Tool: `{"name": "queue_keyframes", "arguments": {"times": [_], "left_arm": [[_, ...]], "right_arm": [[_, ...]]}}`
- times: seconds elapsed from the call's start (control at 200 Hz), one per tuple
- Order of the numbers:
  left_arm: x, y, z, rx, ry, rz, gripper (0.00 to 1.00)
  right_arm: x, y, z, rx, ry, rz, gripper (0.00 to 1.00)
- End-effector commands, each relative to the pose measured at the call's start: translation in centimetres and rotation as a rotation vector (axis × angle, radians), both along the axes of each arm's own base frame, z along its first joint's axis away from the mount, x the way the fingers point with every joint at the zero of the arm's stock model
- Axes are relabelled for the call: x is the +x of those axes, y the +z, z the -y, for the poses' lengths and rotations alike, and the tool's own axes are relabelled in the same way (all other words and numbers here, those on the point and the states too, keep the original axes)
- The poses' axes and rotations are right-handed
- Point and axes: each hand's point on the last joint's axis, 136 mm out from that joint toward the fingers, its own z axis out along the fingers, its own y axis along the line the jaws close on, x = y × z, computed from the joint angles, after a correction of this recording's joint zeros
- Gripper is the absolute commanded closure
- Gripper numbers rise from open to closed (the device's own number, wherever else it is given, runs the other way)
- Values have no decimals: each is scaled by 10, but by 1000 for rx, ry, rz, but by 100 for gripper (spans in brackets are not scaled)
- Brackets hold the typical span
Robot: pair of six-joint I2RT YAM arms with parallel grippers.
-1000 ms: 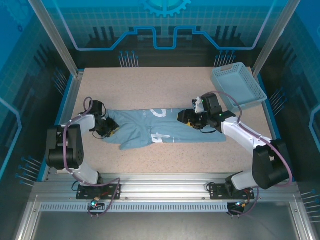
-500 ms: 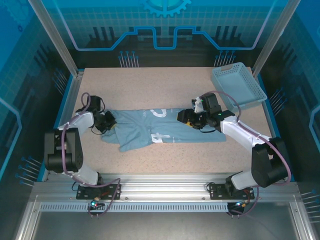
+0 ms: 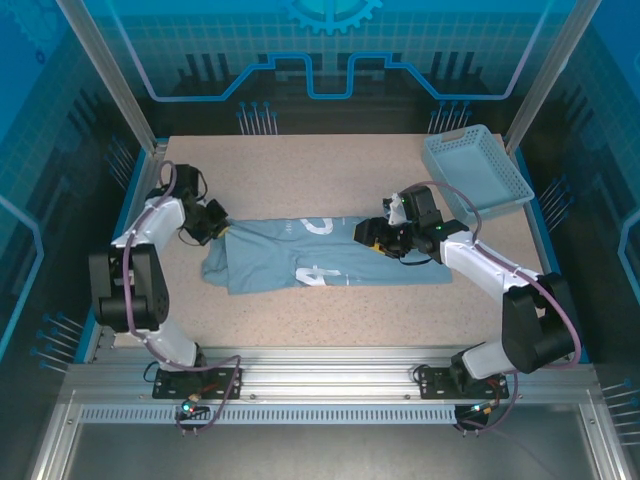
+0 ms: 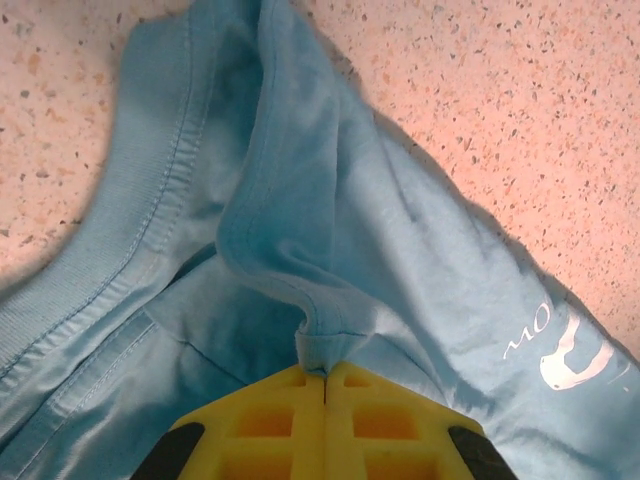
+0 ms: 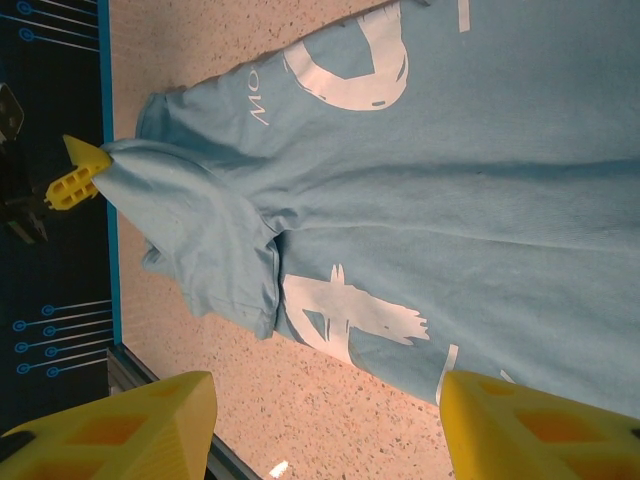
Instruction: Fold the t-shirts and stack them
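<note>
A pale blue t-shirt (image 3: 330,258) with white lettering lies lengthwise across the middle of the table. My left gripper (image 3: 212,226) is at the shirt's left end, shut on a pinched ridge of hemmed fabric (image 4: 322,345); its yellow fingertips (image 4: 300,400) meet with cloth between them. My right gripper (image 3: 376,238) hovers over the right half of the shirt with its jaws wide apart and nothing between them. In the right wrist view the t-shirt (image 5: 450,190) spreads flat, the right gripper (image 5: 325,430) is open above its near edge, and the left gripper (image 5: 75,180) holds the far corner.
A light blue mesh basket (image 3: 476,170) sits at the table's back right corner. Bare speckled table (image 3: 320,170) stretches behind the shirt and along the front. A blue rim (image 3: 128,215) borders the table just left of my left gripper.
My left gripper has moved back and up with the fabric, lifting the shirt's bunched left end. The right gripper has barely shifted.
</note>
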Motion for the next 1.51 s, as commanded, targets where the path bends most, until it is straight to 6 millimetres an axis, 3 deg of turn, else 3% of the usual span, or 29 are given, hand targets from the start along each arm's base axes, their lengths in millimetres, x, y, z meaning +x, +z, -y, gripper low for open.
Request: {"name": "queue_keyframes", "arguments": {"times": [0.0, 0.44, 0.61, 0.69, 0.765, 0.84, 0.92, 1.0, 1.06, 1.145, 1.25, 1.33, 1.501], "left_arm": [[-4, -3, -2, 14, -19, -89, 100], [37, -11, -8, 76, -67, -166, 100], [41, -33, -10, 130, -104, -223, 99], [38, -41, -17, 178, -105, -260, 89], [33, -41, -32, 264, -91, -285, 69], [30, -26, -48, 366, -64, -268, 60], [28, 5, -55, 468, -37, -203, 53], [21, 28, -38, 448, -22, -144, 53], [13, 30, -12, 357, -8, -123, 57], [1, 15, 29, 192, 24, -129, 63], [-2, -15, 60, 71, 74, -173, 75], [3, -35, 71, 8, 119, -211, 81], [20, -61, 65, 50, 159, -253, 85]], "right_arm": [[0, 9, -8, 13, 23, 16, 38], [-5, 7, -4, 6, 17, 11, 38], [-6, 4, -1, -2, 11, 5, 38], [-6, 3, 3, -17, -4, 4, 38], [-5, 2, 11, -37, -31, 6, 39], [-2, 2, 22, -61, -62, 12, 40], [1, -3, 38, -106, -96, -5, 41], [6, -13, 59, -153, -139, -38, 44], [10, -23, 75, -194, -174, -67, 46], [19, -31, 93, -256, -196, -65, 47], [31, -43, 105, -331, -196, -81, 49], [41, -55, 112, -385, -198, -127, 53], [52, -87, 133, -523, -233, -251, 58]]}}
